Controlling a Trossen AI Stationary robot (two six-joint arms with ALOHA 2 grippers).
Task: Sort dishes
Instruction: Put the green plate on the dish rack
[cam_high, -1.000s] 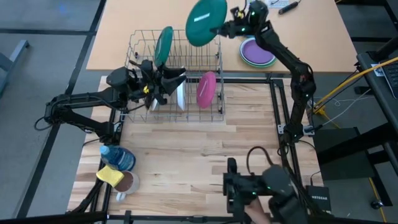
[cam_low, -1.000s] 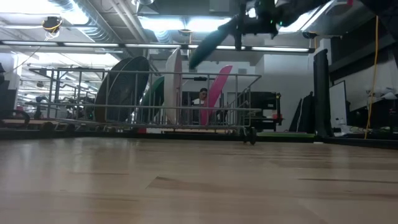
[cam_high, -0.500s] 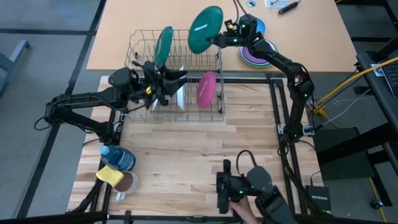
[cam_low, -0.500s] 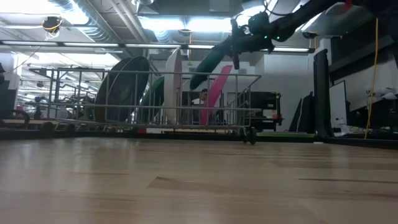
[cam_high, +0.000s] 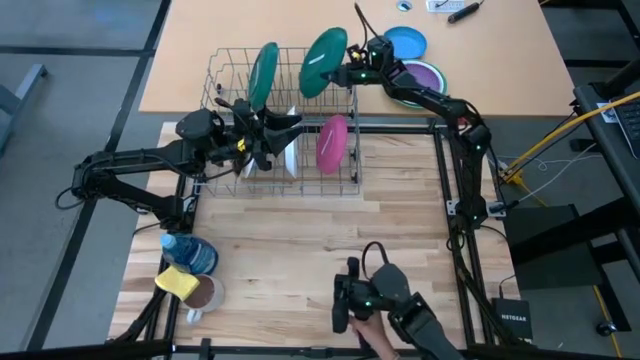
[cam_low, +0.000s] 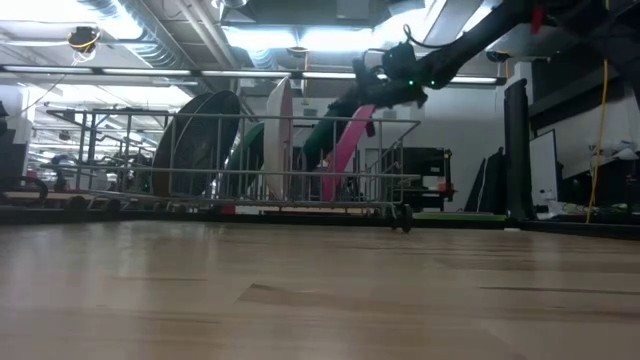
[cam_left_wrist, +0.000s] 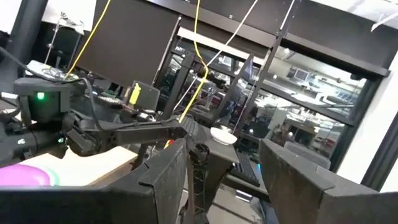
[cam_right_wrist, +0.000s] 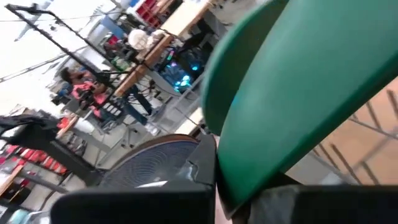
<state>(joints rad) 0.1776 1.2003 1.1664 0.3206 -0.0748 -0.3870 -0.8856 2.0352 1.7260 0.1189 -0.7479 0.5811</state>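
A wire dish rack (cam_high: 282, 120) stands at the table's far side. On edge in it are a green dish (cam_high: 264, 72), a white plate (cam_high: 291, 152) and a pink dish (cam_high: 332, 143). The low view also shows a large brown plate (cam_low: 195, 142) in it. My right gripper (cam_high: 352, 72) is shut on a dark green dish (cam_high: 323, 62) over the rack's far right corner, above the pink dish (cam_low: 350, 140). My left gripper (cam_high: 278, 130) is open at the rack's middle beside the white plate, with nothing between its fingers (cam_left_wrist: 165, 180). My right gripper pinches the dark green dish by its rim (cam_right_wrist: 214, 177), on the side toward the table's right. The fingers come about level from the right. The dish (cam_low: 335, 125) stands tilted on edge with its lower part among the rack's wires; whether it rests on them, I cannot tell.
A bright blue dish (cam_high: 405, 43) and a purple dish (cam_high: 420, 80) lie on the far board, right of the rack. A blue bottle (cam_high: 190, 252), a yellow sponge (cam_high: 177, 283) and a white mug (cam_high: 205, 293) sit near left. A dark device (cam_high: 380, 300) with a hand (cam_high: 372, 338) is at the near edge.
My right gripper has come down and toward the table's near edge with the dark green dish, which has sunk from above the rack into its far right corner, still tilted on edge. The dark device at the near edge has shifted left.
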